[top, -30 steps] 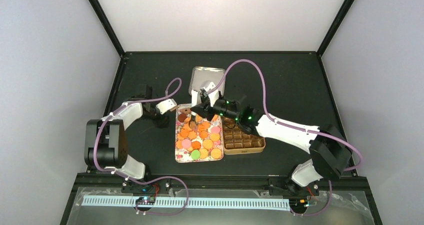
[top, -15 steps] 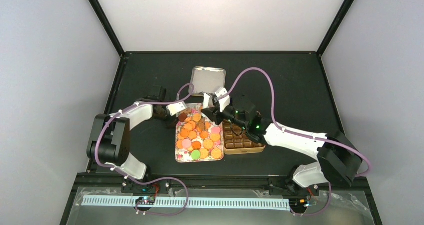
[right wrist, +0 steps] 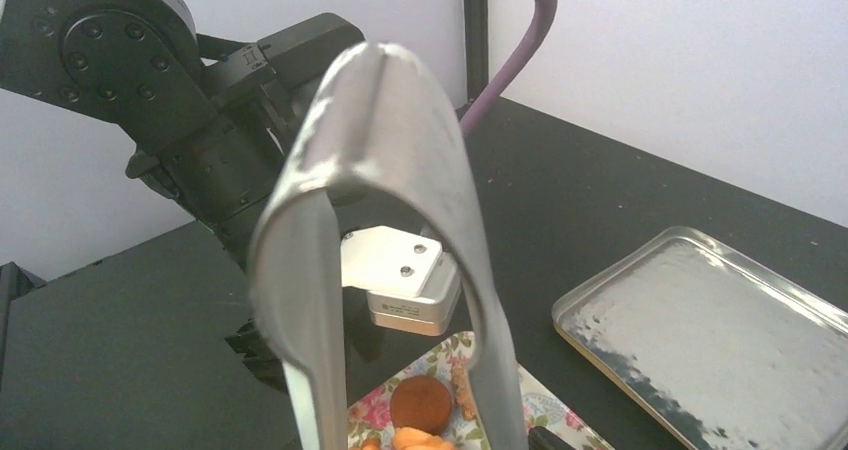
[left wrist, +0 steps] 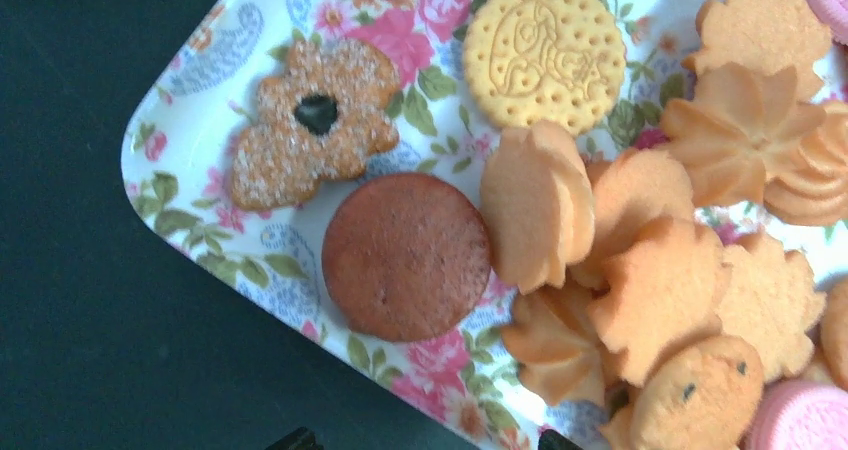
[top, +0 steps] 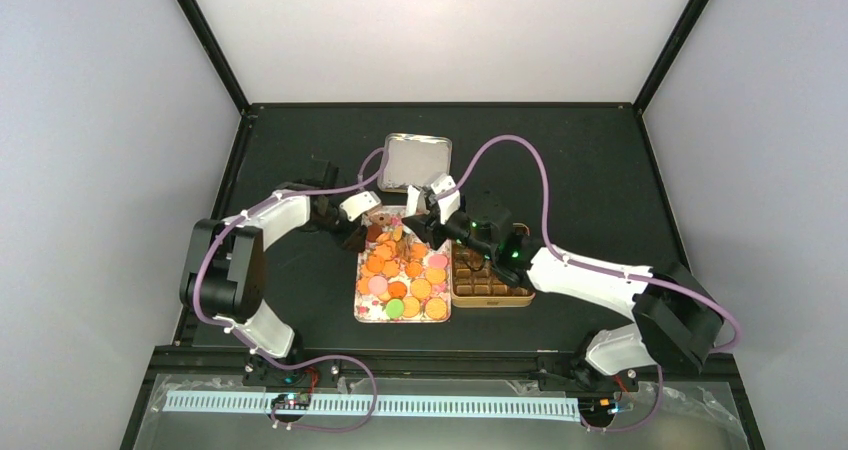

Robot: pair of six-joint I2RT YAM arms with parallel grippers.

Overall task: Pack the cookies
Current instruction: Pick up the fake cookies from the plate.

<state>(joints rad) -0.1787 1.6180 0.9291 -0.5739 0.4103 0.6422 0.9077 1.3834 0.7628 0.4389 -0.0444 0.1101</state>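
Two shifts are noted from above: the left gripper has been brought in to the far left corner of the floral tray, where the cookies are heaped, and the right gripper has been drawn aside to the far right corner, beside the tin. From the left wrist, that gripper's fingertips are shown apart and empty beside a brown round cookie. From the right wrist, tongs are seen clamped in the right gripper, legs spread, tips out of frame. A pick is judged imminent.

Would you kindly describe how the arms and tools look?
The left arm and right arm have white shells and black joints; a purple cable runs along each. The left tool and right tool carry white blocks.
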